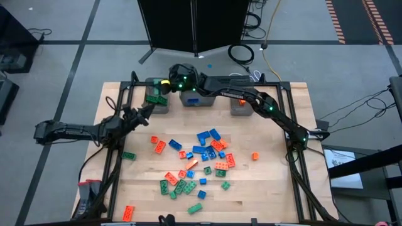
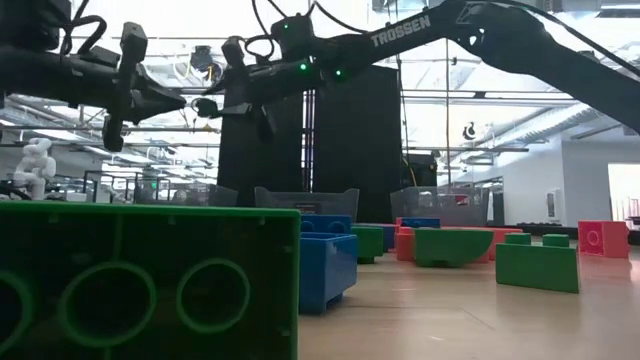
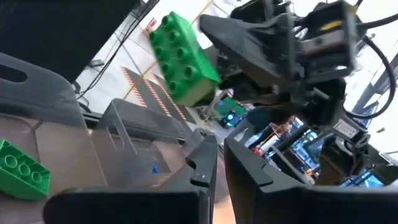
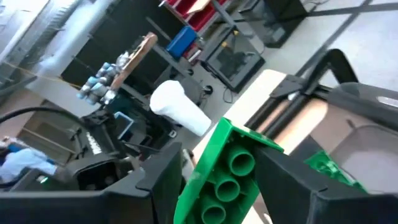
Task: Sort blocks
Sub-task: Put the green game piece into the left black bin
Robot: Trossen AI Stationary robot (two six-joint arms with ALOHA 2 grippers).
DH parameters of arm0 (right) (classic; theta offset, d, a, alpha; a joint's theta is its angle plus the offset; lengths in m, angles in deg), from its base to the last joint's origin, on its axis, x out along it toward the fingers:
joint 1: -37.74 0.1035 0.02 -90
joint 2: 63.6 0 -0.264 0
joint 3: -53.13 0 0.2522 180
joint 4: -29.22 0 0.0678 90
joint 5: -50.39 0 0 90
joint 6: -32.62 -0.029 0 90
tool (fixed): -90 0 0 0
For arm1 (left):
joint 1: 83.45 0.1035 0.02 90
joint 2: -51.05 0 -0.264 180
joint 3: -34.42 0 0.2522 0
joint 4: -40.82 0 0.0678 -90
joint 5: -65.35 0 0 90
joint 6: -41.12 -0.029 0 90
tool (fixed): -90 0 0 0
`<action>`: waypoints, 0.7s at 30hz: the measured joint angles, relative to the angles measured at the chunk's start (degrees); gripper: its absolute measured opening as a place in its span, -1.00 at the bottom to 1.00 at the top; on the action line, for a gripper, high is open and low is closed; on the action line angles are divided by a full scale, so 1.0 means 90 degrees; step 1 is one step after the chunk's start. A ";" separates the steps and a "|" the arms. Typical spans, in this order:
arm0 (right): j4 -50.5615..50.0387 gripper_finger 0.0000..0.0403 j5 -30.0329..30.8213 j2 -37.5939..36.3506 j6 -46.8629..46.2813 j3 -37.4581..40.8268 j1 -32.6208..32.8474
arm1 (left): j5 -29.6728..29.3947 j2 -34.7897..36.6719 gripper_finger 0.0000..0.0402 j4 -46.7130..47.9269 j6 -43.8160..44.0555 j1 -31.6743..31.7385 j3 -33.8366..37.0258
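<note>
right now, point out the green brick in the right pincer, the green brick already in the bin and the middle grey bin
green studded plastic brick in the right pincer (image 4: 222, 177), right wrist view, its underside tubes
green studded plastic brick lying in the bin (image 3: 22, 169), left wrist view, its studded top
middle grey translucent bin (image 1: 193, 99), high view, its front wall

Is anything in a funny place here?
One orange-red block lies alone at the table's near left corner, away from the main pile. The right gripper holds a green block tilted above the left bin, not dropped yet.
</note>
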 joint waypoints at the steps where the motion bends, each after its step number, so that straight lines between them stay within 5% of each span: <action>1: 0.0015 -0.06 -0.0018 0.0000 0.0010 -0.0003 -0.0007 | 0.0022 0.0000 -0.84 0.0004 0.0002 0.0049 0.0000; 21: 0.0777 -0.06 -0.0078 0.0434 -0.0509 0.0007 -0.0010 | 0.0730 -0.0376 -0.99 -0.0291 0.0000 0.0729 0.0000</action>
